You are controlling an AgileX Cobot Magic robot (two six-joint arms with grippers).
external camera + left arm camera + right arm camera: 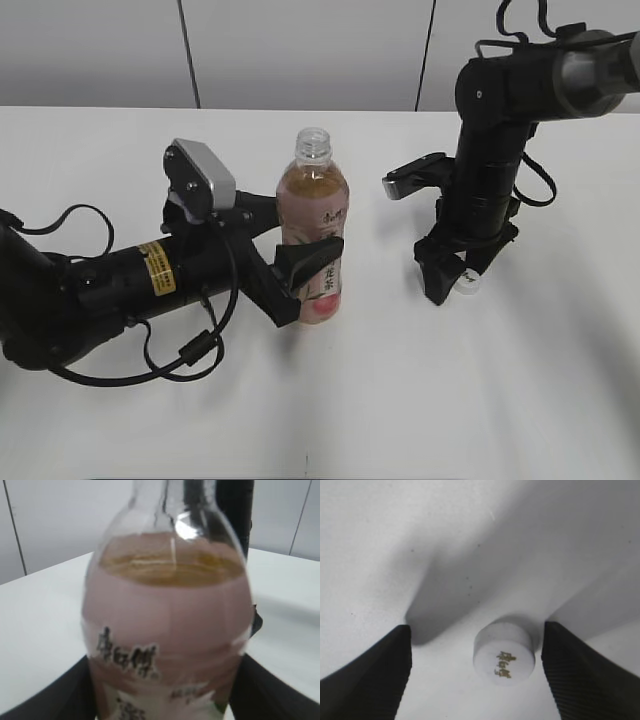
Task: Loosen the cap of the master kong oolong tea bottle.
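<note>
On the bench (330, 400), exterior view: master kong oolong tea bottle (314, 215) upright, neck open and uncapped. Left pincer (296, 277) is opening around the bottle low on its label from the bottle's left. Right of the bottle and well apart, right pincer (452, 280) points down at the bench, with the cap (466, 283) lying beside its tip. Judgement: cap is already off, so the loosening step is done; what remains is for the left pincer to release the bottle and both arms to draw clear. Bare bench in front of the bottle and to its right offers ample room; far bench edge lies behind the bottle, not close.

Left wrist view: bottle (167, 625) fills the frame, amber tea level below the shoulder; dark fingers (45, 700) flank its lower sides, opening to release it. Neck top runs out of frame.

Right wrist view: cap (504, 657) rests flat on the bench (420, 540), printed top up. Right pincer (477, 667) spread, fingers (375, 672) either side of the cap, neither touching it. Judgement: a straight rise should leave the cap undisturbed.
</note>
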